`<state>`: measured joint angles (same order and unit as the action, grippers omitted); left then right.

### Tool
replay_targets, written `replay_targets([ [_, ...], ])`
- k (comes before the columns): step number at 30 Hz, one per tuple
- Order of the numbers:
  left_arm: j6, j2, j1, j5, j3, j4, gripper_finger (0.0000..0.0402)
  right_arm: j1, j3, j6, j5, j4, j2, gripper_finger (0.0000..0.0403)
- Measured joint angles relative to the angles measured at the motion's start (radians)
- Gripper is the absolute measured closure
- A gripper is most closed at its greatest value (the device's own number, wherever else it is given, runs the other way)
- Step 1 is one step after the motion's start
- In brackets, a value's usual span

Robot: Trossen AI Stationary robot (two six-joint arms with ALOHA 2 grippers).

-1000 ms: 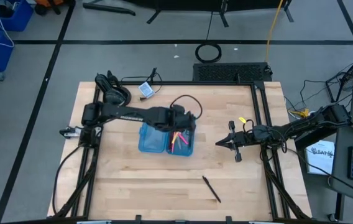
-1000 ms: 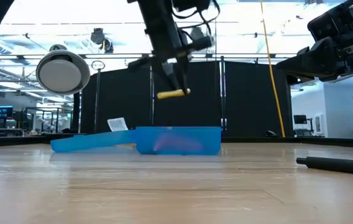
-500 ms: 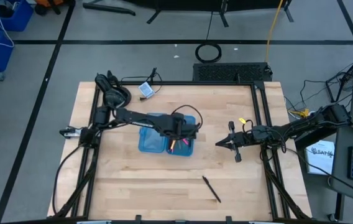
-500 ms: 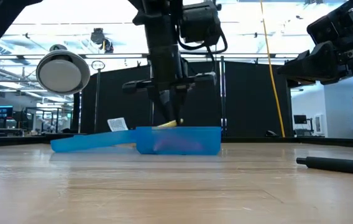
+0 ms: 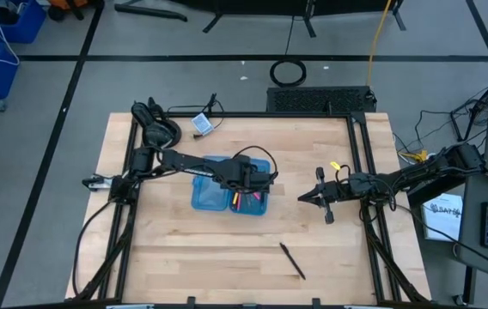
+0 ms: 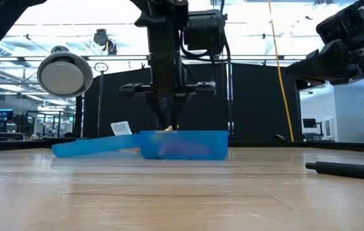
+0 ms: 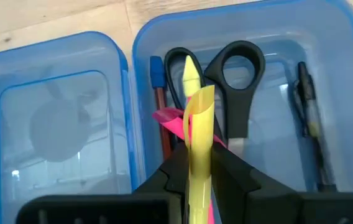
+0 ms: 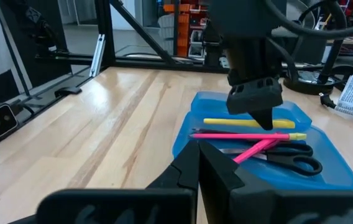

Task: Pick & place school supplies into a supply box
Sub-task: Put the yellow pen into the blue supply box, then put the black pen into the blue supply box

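At frame centre, the left gripper has descended into the supply box, fingers still pinching the yellow pen; release seems imminent. The right gripper, jaws together and empty, waits right of centre.

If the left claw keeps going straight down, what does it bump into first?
Probably the pink pen and black-handled scissors lying in the blue supply box. The left claw, shut on a yellow pen, points straight at them, though depth is unclear.

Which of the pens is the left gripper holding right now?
The yellow pen. The left gripper is shut on it just above the supply box, while the pink pen and the scissors already lie inside.
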<state>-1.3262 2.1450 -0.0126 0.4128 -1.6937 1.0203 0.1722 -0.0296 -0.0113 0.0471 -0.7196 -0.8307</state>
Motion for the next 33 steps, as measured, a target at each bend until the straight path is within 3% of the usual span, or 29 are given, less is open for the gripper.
replay_targets([
  [19, 0.017, 0.086, 0.001, -0.011, 0.002, -0.023, 0.0346, 0.0, 0.0, -0.001, -0.001, 0.0, -0.002, 0.0403],
  [33, 0.1, 0.073, -0.003, -0.028, -0.035, -0.012, 0.0224, 0.0, 0.0, -0.002, -0.001, -0.002, -0.002, 0.0403],
])
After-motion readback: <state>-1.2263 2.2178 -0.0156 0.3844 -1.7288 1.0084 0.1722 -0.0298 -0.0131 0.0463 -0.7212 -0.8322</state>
